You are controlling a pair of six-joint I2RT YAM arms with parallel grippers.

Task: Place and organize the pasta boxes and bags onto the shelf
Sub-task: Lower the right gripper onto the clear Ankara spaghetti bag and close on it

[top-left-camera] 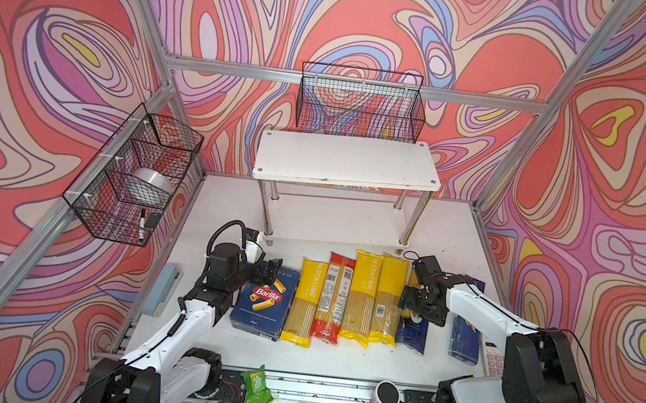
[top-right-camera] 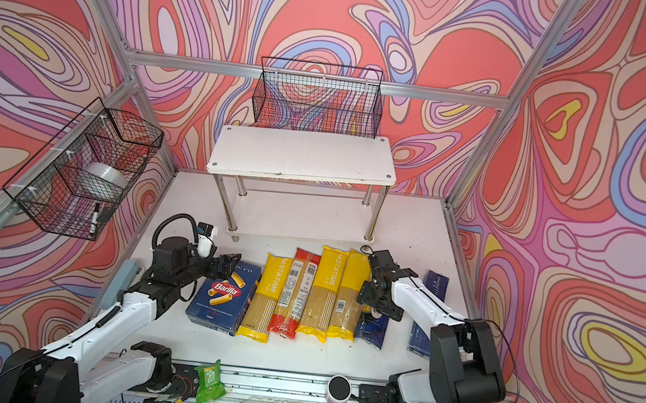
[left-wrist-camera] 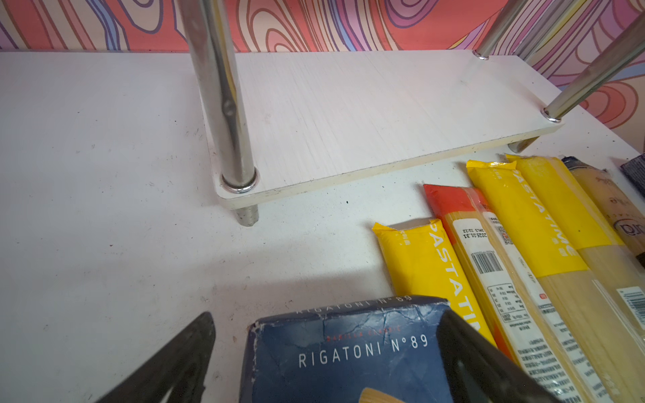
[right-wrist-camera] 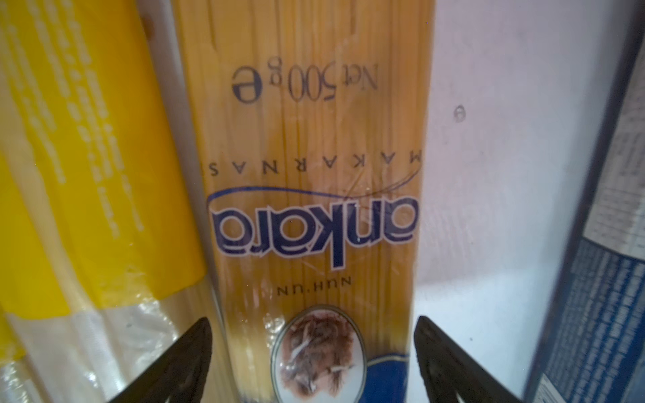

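Observation:
Several pasta packs lie in a row on the table in front of the empty two-tier shelf (top-left-camera: 347,163). At the left is the wide blue rigatoni box (top-left-camera: 264,308). My left gripper (top-left-camera: 269,269) is open over its far end, one finger (left-wrist-camera: 181,359) clear of the box's side. Beside it lie a yellow-ended bag (top-left-camera: 305,301), a red-ended bag (top-left-camera: 332,300) and two more yellow-ended bags (top-left-camera: 372,300). My right gripper (right-wrist-camera: 314,359) is open and straddles the dark blue gold-topped bag (right-wrist-camera: 314,209). The narrow blue spaghetti box (top-left-camera: 466,333) lies at the far right.
Black wire baskets hang on the back wall (top-left-camera: 360,102) and the left wall (top-left-camera: 136,175); the left one holds a tape roll and a marker. A green snack packet (top-left-camera: 256,387) and a small round tin (top-left-camera: 385,396) sit on the front rail. A calculator (top-left-camera: 492,359) lies under the right arm.

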